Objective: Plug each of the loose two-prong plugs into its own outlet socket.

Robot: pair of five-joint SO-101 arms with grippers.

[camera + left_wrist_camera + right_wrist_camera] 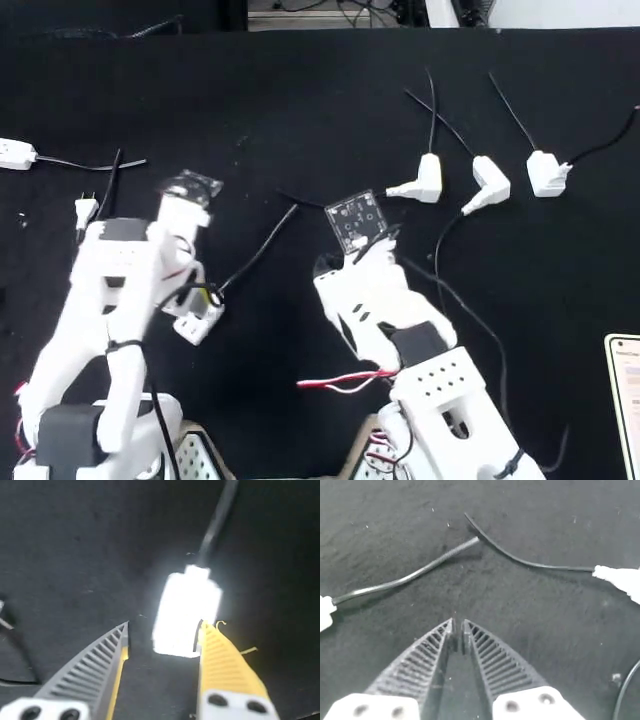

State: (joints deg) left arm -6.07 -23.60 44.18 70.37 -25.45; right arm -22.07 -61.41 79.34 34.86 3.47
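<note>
Seen from the high view, a black cloth-covered table takes up nearly everything. Past its far edge is a strip of pale floor with tangled cables, and a phone or tablet with a lit white screen lies at the table's right edge. Two arms stand at the near side, the left white arm and the right white arm.

Six white corded pieces lie on the cloth:
- a row of three white angled pieces at the far right
- a flat white piece at the left edge
- a small white two-prong plug near it
- a white rectangular block at the left arm's tip, with its black cord running towards the middle

I cannot tell which of the pieces are sockets.

In the left wrist view, the left gripper has its jaws spread apart. The block lies on the cloth between the tips. It touches the yellow finger and is apart from the grey ribbed finger.

In the right wrist view, the right gripper has its two dark ribbed fingers pressed together with nothing between them. It is above bare cloth. Beyond it are two loose black cord ends, near each other.
</note>
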